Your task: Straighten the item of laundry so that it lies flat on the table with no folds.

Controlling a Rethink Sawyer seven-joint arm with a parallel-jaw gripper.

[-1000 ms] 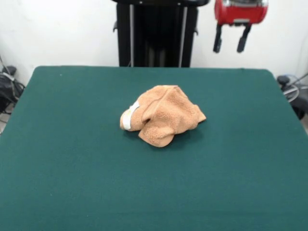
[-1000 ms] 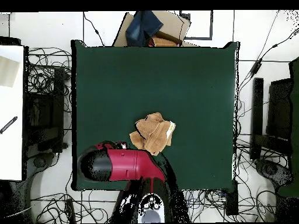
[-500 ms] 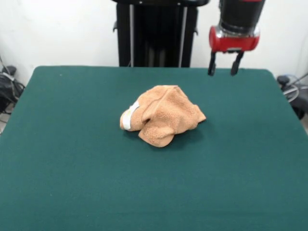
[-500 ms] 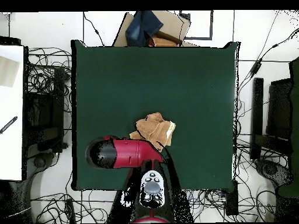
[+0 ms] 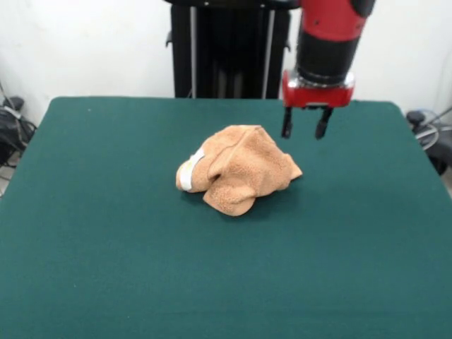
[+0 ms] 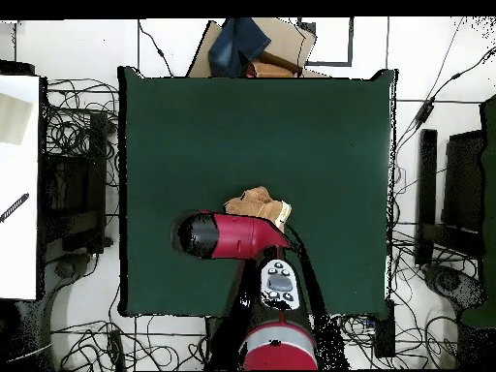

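Note:
The orange-tan terry towel (image 5: 237,169) lies crumpled in a heap near the middle of the dark green table (image 5: 106,233), with a white label showing at its left side. In the overhead view the towel (image 6: 255,203) is partly covered by the red arm (image 6: 228,235). My gripper (image 5: 304,130) hangs open and empty, its two black fingers apart, just above and to the right of the heap's far right corner. It does not touch the towel.
The black pedestal (image 5: 227,49) stands behind the table's far edge. Cables and equipment lie on the floor around the table (image 6: 68,184). A cardboard box with blue cloth (image 6: 254,44) sits beyond the table's top edge in the overhead view.
My gripper has come down and leftward from the far right, from above the table's far edge to just beside the towel. The towel has not moved.

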